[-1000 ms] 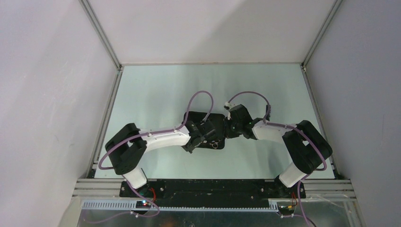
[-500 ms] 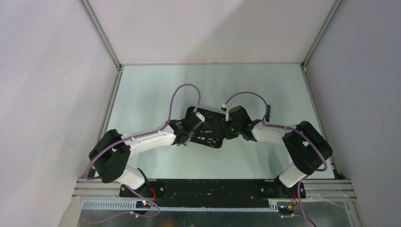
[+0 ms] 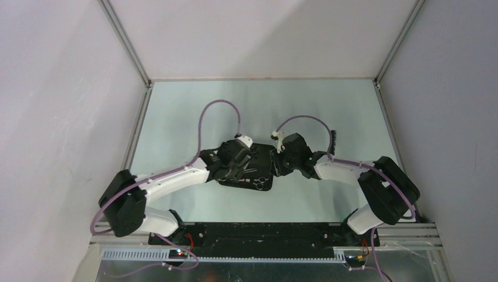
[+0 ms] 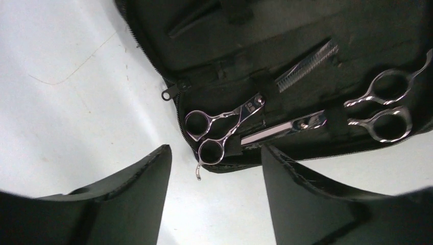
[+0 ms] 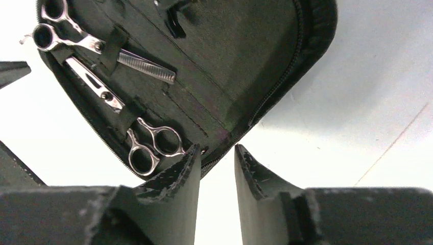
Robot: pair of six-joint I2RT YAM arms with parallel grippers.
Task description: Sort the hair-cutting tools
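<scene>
A black zip case [image 4: 286, 30] lies open on the table, with two silver scissors strapped inside. The toothed thinning pair [image 4: 240, 113] has its rings toward my left gripper [image 4: 215, 149]. The plain pair [image 4: 301, 123] points the other way. My left gripper is open and hovers over the case's near corner, holding nothing. My right gripper [image 5: 218, 150] is open by a narrow gap at the case's zip edge [image 5: 275, 92], next to the plain scissors' rings [image 5: 148, 145]. A black comb [image 3: 333, 141] lies on the table to the right. No clips can be made out.
The case [image 3: 261, 154] sits mid-table between the two wrists, left gripper [image 3: 232, 169] and right gripper [image 3: 275, 164] at its sides. Purple cables arch over both arms. Metal frame rails [image 3: 136, 132] border the table, with white walls beyond.
Both grippers were shut and have opened. The left arm has lifted. The case has shifted slightly left and nearer.
</scene>
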